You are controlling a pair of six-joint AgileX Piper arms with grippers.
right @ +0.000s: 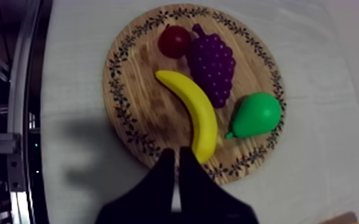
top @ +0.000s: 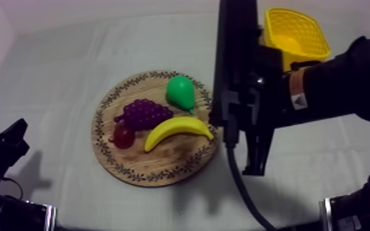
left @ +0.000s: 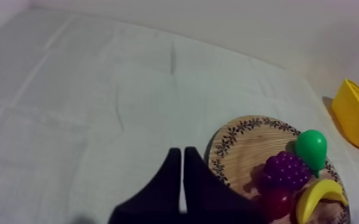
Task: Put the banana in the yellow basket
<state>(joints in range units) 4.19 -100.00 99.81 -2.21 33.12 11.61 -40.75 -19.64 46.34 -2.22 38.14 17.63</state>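
A yellow banana lies on the near right part of the round wooden board, beside purple grapes, a green pear and a small red fruit. My right arm reaches in from the upper right and hangs over the board's right rim. Its gripper is shut on nothing, just short of the banana end nearest it. The yellow basket stands at the far right, behind that arm. My left gripper is shut and rests low at the left, apart from the board.
Grey-white cloth covers the table, with open room left of the board and in front of it. The right arm's black bulk hides part of the cloth between board and basket. A metal frame runs along the table's edge in the right wrist view.
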